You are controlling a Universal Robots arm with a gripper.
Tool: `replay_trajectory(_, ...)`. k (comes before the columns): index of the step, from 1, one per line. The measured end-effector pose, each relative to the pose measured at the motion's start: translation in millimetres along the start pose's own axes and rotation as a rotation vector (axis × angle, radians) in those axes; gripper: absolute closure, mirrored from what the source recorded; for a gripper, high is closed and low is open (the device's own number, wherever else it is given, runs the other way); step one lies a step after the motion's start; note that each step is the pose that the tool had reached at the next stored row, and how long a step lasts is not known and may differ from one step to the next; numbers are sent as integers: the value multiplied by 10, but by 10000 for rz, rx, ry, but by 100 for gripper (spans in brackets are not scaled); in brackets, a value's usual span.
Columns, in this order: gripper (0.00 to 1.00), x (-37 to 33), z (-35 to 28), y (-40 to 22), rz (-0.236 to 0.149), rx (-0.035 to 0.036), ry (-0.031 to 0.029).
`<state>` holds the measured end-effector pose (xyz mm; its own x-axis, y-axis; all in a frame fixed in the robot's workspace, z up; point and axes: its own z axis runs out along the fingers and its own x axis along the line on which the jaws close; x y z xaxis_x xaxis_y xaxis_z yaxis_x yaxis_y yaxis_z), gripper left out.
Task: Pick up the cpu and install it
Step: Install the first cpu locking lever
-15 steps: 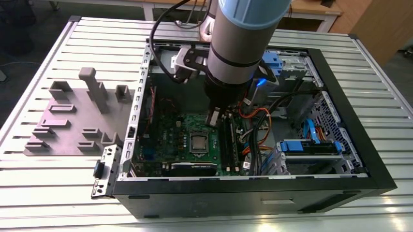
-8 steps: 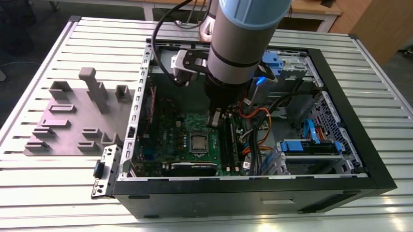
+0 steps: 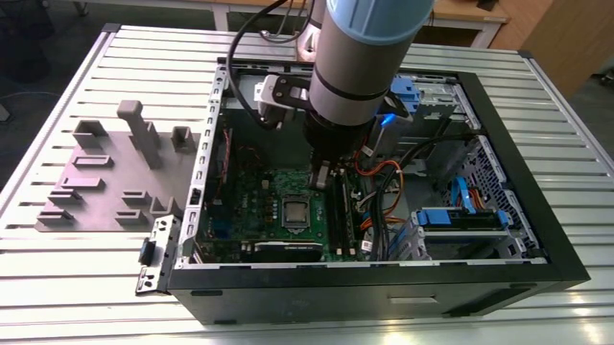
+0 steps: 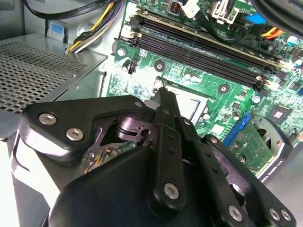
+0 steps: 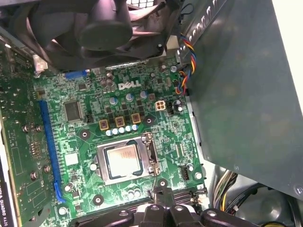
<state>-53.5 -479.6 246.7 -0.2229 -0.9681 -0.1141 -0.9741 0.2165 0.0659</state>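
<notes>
The cpu [image 5: 123, 159], a small square chip with a shiny silver top, lies flat in the socket on the green motherboard [image 5: 170, 127], with a silver frame around it. In the exterior view the cpu [image 3: 295, 210] sits low in the open computer case. My gripper [image 5: 159, 190] hangs just above the board, beside the socket and apart from the chip. In the second wrist view its black fingers come together to a narrow tip [image 4: 162, 90] with nothing between them. In the exterior view the gripper [image 3: 321, 178] is inside the case, under the arm.
Long black memory sticks [image 4: 203, 52] run beside the socket. A black fan [image 5: 94, 28] overhangs the board, and a grey case wall [image 5: 236, 94] stands close by. Cables and blue drive bays [image 3: 461, 218] fill the case's right. A grey fixture plate [image 3: 106, 180] lies outside, left.
</notes>
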Motion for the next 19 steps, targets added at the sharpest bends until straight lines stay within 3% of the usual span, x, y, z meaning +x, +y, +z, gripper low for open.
replay_trajectory(4, 89, 0, -1, 0, -427, -49, 30)
replay_trajectory(15, 89, -16, 10, -5, -631, -73, 44)
replay_trajectory(19, 89, -15, 15, -6, -1210, -139, 83)
